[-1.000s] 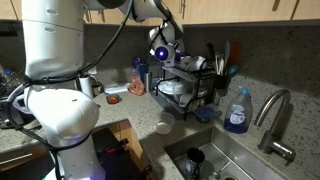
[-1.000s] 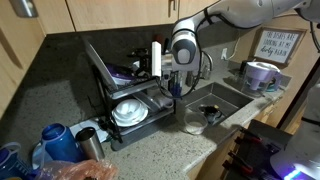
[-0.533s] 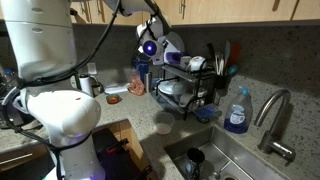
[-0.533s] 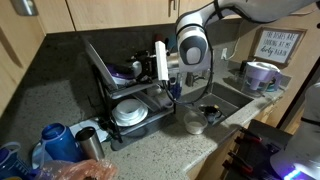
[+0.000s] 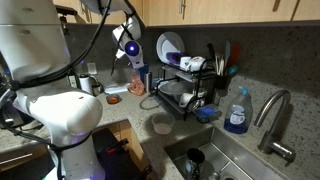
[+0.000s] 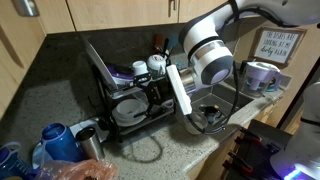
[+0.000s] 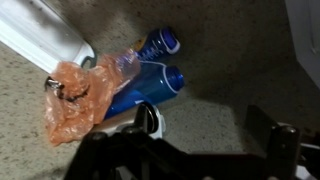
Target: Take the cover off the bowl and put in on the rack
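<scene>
The white round cover (image 5: 168, 47) stands upright at the left end of the upper tier of the black wire rack (image 5: 190, 85). The rack also shows in an exterior view (image 6: 100, 75), where my arm hides its near end. The uncovered bowl (image 5: 162, 126) sits on the counter in front of the rack. My gripper (image 5: 130, 50) hangs left of the rack, apart from the cover. In the wrist view the gripper (image 7: 202, 120) is open and empty, with only speckled counter between the fingers.
Blue bottles (image 7: 150, 85) and an orange plastic bag (image 7: 75, 95) lie on the counter below the gripper. A blue soap bottle (image 5: 237, 112), a faucet (image 5: 272, 115) and the sink (image 5: 215, 160) are right of the rack. Dishes and utensils fill the rack.
The gripper has let go of the cover and moved left, away from the rack. The cover stays upright on the upper tier.
</scene>
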Robot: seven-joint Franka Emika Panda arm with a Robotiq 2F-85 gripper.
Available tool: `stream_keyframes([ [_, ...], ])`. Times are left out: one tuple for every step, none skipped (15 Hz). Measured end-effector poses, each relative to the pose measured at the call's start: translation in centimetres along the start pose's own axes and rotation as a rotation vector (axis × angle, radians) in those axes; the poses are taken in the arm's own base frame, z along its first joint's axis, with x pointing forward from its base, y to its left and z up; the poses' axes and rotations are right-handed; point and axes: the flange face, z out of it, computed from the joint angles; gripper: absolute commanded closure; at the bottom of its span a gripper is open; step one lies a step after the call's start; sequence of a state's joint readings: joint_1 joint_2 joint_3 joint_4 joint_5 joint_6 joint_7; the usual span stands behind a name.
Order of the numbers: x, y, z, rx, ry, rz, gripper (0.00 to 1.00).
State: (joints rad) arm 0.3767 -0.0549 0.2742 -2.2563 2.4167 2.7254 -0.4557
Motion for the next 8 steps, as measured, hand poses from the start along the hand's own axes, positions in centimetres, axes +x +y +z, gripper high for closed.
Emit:
stream_keyframes([
  [-1.0, 0.7, -0.1, -0.033, -0.023, -0.023, 0.0],
  [-1.7, 1.3, -0.1, -0.064, -0.041, -0.044, 0.0],
  [-2.2, 1.8, -0.2, -0.09, -0.055, -0.063, 0.0],
  [-2.6, 2.2, -0.3, -0.119, -0.069, -0.083, 0.0],
  [-2.9, 2.7, -0.4, -0.146, -0.08, -0.097, 0.0],
  [-3.1, 3.1, -0.5, -0.173, -0.089, -0.109, 0.0],
  [-3.3, 3.6, -0.6, -0.201, -0.096, -0.118, 0.0],
  [-3.4, 4.1, -0.6, -0.23, -0.101, -0.126, 0.0],
])
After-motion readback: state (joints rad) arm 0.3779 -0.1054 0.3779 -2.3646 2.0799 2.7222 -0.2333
